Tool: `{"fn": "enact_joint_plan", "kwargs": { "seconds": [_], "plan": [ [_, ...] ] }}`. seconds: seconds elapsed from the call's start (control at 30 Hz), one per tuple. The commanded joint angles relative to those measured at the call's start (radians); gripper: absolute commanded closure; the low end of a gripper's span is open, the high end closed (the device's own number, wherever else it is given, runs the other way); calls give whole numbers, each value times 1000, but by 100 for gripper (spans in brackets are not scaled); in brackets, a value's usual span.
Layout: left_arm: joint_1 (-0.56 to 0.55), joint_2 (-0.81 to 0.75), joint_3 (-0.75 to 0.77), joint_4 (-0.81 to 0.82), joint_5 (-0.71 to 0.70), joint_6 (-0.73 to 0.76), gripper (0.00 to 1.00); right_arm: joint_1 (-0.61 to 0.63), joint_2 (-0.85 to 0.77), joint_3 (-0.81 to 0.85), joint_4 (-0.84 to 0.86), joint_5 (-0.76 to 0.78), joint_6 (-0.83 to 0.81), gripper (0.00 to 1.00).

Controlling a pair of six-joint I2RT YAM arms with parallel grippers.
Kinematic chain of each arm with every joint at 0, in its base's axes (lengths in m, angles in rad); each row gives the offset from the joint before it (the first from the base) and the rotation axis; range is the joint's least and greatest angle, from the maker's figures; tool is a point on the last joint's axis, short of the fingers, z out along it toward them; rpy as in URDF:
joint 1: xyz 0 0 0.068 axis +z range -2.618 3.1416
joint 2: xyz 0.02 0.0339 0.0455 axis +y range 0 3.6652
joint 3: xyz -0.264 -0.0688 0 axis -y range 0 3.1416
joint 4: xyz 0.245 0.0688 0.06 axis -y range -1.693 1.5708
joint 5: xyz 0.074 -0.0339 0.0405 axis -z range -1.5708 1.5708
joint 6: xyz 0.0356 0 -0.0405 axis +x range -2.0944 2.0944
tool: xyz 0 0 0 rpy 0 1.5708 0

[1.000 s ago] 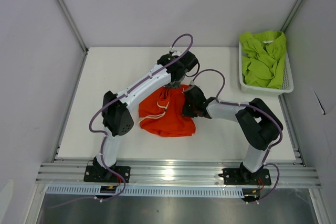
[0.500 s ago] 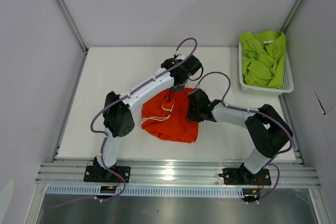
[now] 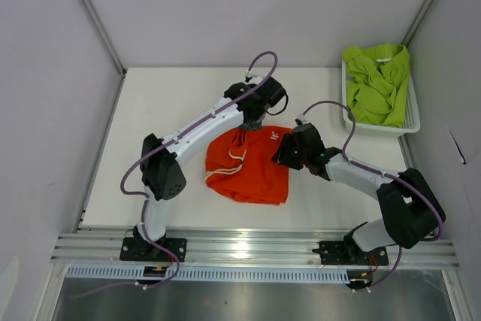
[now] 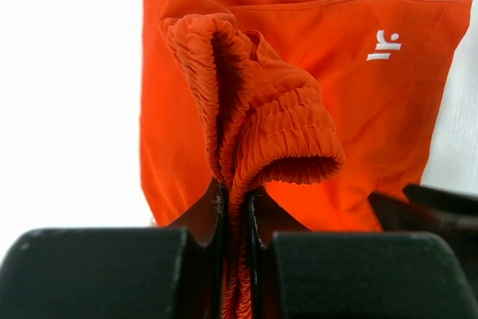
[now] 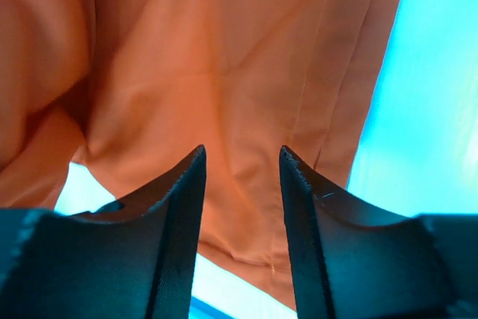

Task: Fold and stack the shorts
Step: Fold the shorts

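Left wrist view: left gripper point(image 4: 237, 198) clamps the waistband of the orange shorts point(image 4: 321, 57), lying mid-way on the table point(image 3: 150, 110). Right gripper point(image 5: 242, 153) gapes empty over them. We judge the cloth light and limp; grip at hems.

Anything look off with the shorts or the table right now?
The orange shorts lie bunched, not flat, their waistband pinched up in the left claw. The right claw is open over the cloth, gripping nothing. The green shorts sit crumpled in the basket. Nothing torn or spilled.
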Motion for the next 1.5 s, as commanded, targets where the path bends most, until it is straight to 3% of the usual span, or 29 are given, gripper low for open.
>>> {"fn": "enact_joint_plan", "kwargs": {
  "seconds": [0.0,0.13,0.33,0.5,0.67,1.1,1.47],
  "plan": [
    [-3,-82,68,-31,-37,10,100,-61,7,-33,150,-127,8,55],
    [-3,-85,111,-75,-57,24,100,-94,59,-17,176,-218,-3,76],
    [-8,-79,134,-83,-45,23,100,-101,146,18,171,-286,2,97],
    [-23,-62,151,-91,-53,15,100,-102,214,7,255,-367,31,100],
    [-23,-68,144,-106,-76,13,100,-93,301,47,434,-641,120,100],
    [-8,-100,148,-122,-110,58,100,4,539,269,380,-925,184,100],
    [23,-162,106,-114,-129,102,100,80,743,435,378,-979,239,100]
  ]
}}
